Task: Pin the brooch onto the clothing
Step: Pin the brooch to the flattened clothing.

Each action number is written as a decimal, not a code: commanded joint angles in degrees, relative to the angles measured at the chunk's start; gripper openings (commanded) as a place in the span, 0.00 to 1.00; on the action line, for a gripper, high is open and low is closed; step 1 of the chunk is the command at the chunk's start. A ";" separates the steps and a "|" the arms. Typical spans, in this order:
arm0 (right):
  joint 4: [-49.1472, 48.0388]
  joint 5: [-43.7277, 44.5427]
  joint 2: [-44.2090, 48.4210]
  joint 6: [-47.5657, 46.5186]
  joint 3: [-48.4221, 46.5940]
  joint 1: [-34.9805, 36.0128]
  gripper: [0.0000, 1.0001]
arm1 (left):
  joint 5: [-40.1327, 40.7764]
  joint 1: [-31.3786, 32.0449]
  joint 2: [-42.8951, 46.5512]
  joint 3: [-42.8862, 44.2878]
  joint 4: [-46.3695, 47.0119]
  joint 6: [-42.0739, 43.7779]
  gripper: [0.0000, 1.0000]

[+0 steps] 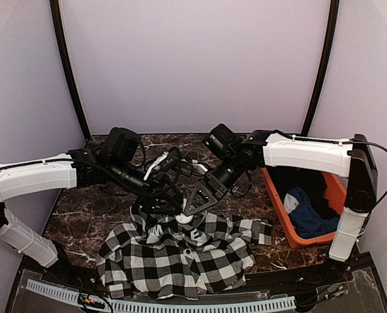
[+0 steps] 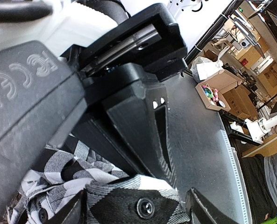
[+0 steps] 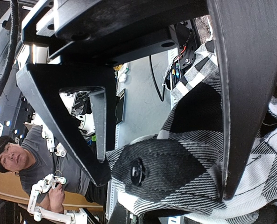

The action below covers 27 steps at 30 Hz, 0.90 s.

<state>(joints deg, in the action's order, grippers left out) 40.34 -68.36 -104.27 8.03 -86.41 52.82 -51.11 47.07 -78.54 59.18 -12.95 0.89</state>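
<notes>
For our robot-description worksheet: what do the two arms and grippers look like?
The left arm and right arm have white shell links and black joints. A black cable loops along the right one. The gripper fingers are black open triangular frames. The left wrist's casing bears embossed FC and CE marks.

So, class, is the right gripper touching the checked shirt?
Touching. The right wrist view shows the right gripper pinching a fold of the checked shirt.

On the black plastic casing (image 2: 31,93), at the left edge of my left wrist view, I read raised marks "FC" and "CE", repeated below, partly cut off.
</notes>
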 commanded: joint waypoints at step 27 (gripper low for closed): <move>-2.41 -2.69 1.22 0.50 0.04 -1.01 0.00 | 1.38 1.24 -0.12 0.65 -0.50 0.86 0.68</move>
<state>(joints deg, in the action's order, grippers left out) 40.29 -69.19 -104.27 8.56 -86.41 52.27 -51.03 48.18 -79.59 59.18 -13.37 1.37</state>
